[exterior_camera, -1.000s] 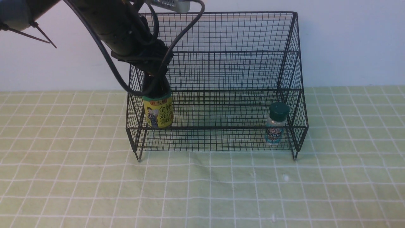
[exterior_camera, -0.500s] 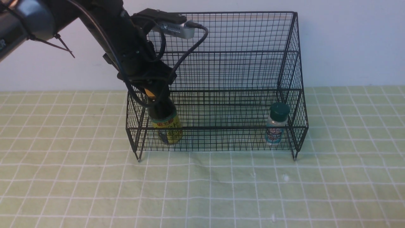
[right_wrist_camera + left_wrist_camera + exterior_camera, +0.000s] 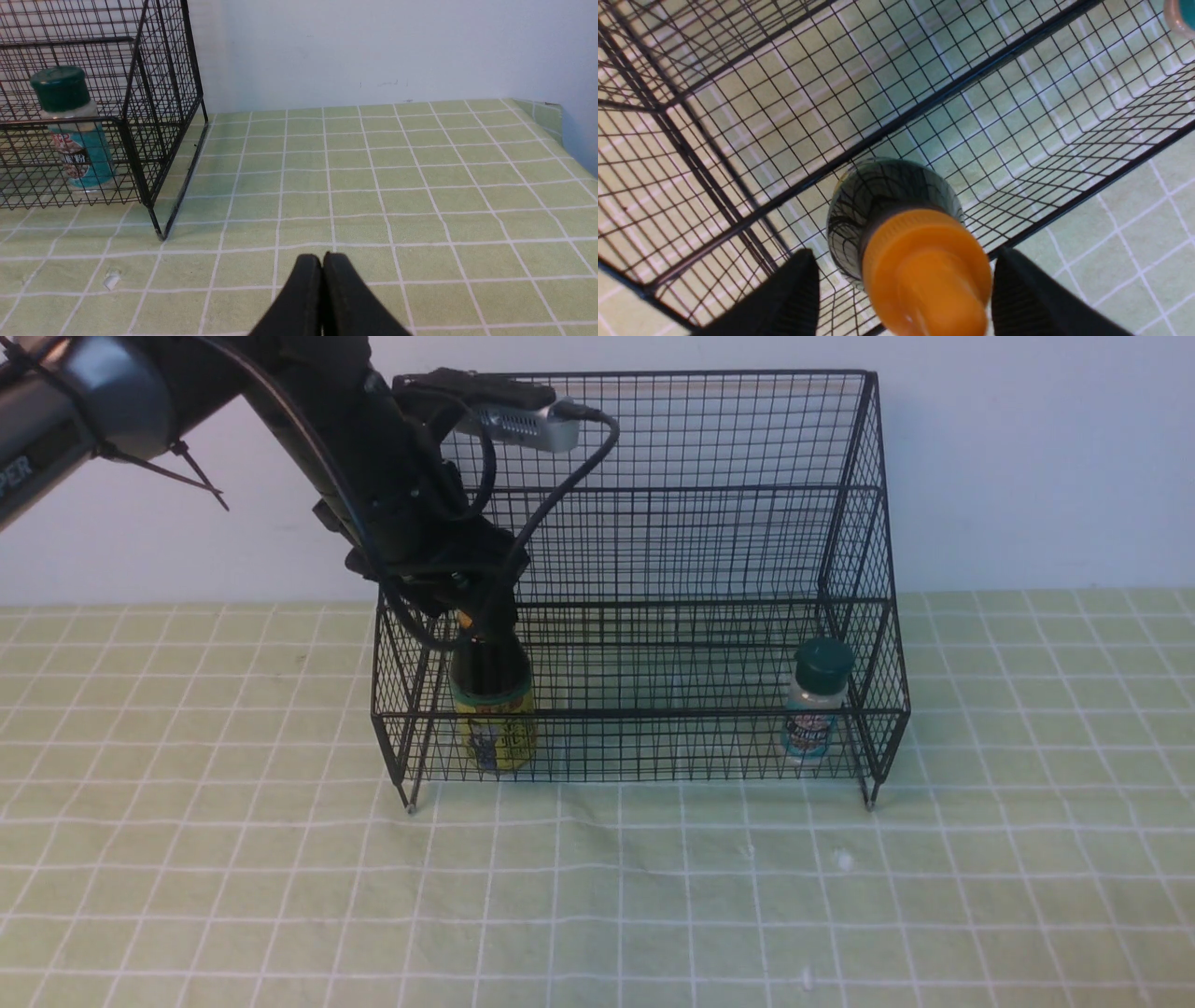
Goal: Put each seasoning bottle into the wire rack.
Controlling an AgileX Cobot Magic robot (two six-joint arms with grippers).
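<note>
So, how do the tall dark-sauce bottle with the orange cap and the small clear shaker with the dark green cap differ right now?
The tall dark-sauce bottle with the orange cap is taller than the small clear shaker with the dark green cap. The bottle wears a yellow label, the shaker a teal one. The bottle stands at the left end of the black wire rack, between the open fingers of the left gripper; the shaker stands at the right end, with no gripper near. Both stand upright on the lower tier.

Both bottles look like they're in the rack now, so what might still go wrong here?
The left gripper is open, its fingers straddling the orange cap of the dark-sauce bottle. Lifting off crookedly might clip the cap and topple it. The arm's dangling cable hangs beside the wire rack and might snag.
</note>
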